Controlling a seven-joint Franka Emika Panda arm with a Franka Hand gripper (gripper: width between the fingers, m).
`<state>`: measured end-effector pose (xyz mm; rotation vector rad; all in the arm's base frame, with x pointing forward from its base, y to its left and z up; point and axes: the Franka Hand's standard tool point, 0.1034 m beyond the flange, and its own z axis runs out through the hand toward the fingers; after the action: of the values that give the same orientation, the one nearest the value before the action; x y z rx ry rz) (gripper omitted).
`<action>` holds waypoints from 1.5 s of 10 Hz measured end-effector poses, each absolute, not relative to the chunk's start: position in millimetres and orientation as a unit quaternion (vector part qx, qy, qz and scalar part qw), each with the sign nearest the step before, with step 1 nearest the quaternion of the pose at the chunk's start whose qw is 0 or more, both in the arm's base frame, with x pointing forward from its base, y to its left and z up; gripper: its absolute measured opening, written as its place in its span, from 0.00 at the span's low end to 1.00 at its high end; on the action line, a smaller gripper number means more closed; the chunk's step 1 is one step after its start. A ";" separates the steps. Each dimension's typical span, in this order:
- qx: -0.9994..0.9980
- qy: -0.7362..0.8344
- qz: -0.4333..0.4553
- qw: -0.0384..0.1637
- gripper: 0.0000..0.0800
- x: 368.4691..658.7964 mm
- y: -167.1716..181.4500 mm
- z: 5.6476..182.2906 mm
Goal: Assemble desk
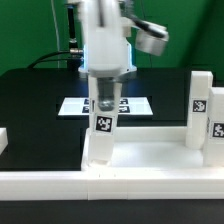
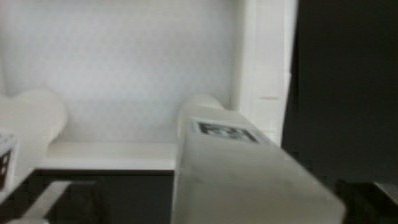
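Observation:
My gripper (image 1: 105,98) is opening around the top of a white square leg (image 1: 101,128) with a black-and-white tag. The leg stands upright with its foot at the near left corner of the white desk slab (image 1: 150,152). Whether it sits in the socket I cannot tell. Two more tagged legs (image 1: 200,108) (image 1: 216,130) stand upright at the slab's right side. In the wrist view the first leg (image 2: 240,170) fills the foreground over the slab (image 2: 125,80), with another leg (image 2: 25,130) beside it. My dark fingers (image 2: 50,200) flank the first leg.
The marker board (image 1: 140,105) lies flat on the black table behind the slab. A low white rail (image 1: 60,185) runs along the front edge, and a white block (image 1: 3,140) shows at the exterior view's left. Green backdrop behind.

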<state>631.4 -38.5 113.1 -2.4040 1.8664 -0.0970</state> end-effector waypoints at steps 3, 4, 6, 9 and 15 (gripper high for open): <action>-0.833 0.550 -0.037 0.045 0.81 631.5 -38.0 112.8; -0.868 0.493 -0.039 0.039 0.81 631.1 -37.3 113.2; -0.955 0.291 -0.048 0.023 0.81 631.8 -41.4 114.7; -0.986 0.161 -0.047 0.014 0.81 626.7 -62.5 110.1; -0.951 0.307 -0.043 0.020 0.36 625.8 -63.2 108.0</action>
<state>625.8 -63.2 108.0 -2.9486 0.9506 -0.1323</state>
